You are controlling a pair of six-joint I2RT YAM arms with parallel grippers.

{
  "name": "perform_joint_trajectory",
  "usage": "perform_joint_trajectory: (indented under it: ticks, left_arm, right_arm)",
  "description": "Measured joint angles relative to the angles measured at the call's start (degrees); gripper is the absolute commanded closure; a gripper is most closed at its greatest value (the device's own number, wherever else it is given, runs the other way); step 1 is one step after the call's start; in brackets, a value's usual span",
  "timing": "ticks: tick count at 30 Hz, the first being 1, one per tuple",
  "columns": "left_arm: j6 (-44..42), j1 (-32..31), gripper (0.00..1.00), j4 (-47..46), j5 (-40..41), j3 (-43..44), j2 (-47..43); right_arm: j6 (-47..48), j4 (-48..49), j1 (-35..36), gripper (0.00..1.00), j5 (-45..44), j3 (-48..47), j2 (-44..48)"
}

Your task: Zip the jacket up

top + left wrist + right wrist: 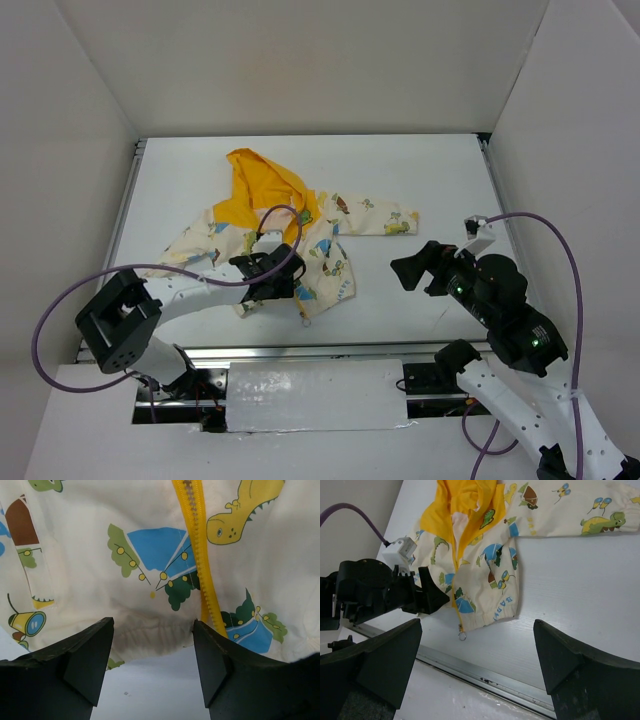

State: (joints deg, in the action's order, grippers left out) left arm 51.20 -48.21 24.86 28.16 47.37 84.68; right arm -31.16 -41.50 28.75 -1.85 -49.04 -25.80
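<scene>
The white table (430, 200) sits inside plain pale walls, and the jacket (325, 262) lies flat on its left-centre part. Its yellow hood (262, 185) points to the far side and one sleeve (385, 222) stretches out to the right. The cream cloth carries dinosaur, tree and tent prints.

The left arm reaches in low from the left. The left gripper (152, 630) has its jaws spread wide at the jacket's near hem (150, 632), with the gathered hem edge just ahead of the black fingertips (102, 630) and nothing clamped between them.

The right gripper (408, 270) hangs above bare table to the right of the jacket, apart from it, with its jaws also wide and holding nothing.

The yellow zipper (200, 555) runs down the front to the hem, passing behind the left gripper's right-hand finger. From the right wrist, a small metal pull ring (462, 636) shows at the hem end of the zipper, and the front gapes higher up, showing yellow lining (470, 515)
</scene>
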Motion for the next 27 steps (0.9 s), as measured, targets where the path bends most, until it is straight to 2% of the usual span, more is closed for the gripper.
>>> perform_joint_trajectory:
  ticks: [4,6,11,17,18,20,21,22,27]
  left_arm:
    - [0.0,0.0,0.24,-1.4,-0.4,0.0,0.6]
    - [0.0,0.0,0.32,-2.4,-1.0,0.0,1.0]
    - [0.0,0.0,0.35,-3.5,-1.7,0.0,2.6]
    - [0.1,0.0,0.59,-3.5,-1.7,0.0,3.0]
    - [0.2,0.0,0.67,-3.5,-1.6,0.0,3.0]
    - [0.1,0.0,0.76,-3.5,-1.5,0.0,3.0]
    - [0.0,0.0,0.93,-3.5,-1.5,0.0,3.0]
    - [-0.2,0.0,1.00,-3.6,-1.5,0.0,2.9]
    - [-0.2,0.6,1.00,-3.8,-2.1,-0.3,1.4]
  right_arm:
    - [0.3,0.2,0.0,0.00,0.2,0.1,-0.1]
    - [0.4,0.5,0.0,0.00,0.3,0.4,-0.1]
    - [0.6,0.4,0.0,0.00,0.4,0.7,-0.3]
    - [0.8,0.4,0.0,0.00,0.3,0.7,-0.2]
    - [0.8,0.4,0.0,0.00,0.3,0.7,-0.2]
    - [0.8,0.4,0.0,0.00,0.3,0.7,-0.2]
    - [0.8,0.4,0.0,0.00,0.3,0.7,-0.2]
    - [0.8,0.4,0.0,0.00,0.3,0.7,-0.2]
    - [0.8,0.5,0.0,0.00,0.4,0.7,-0.2]
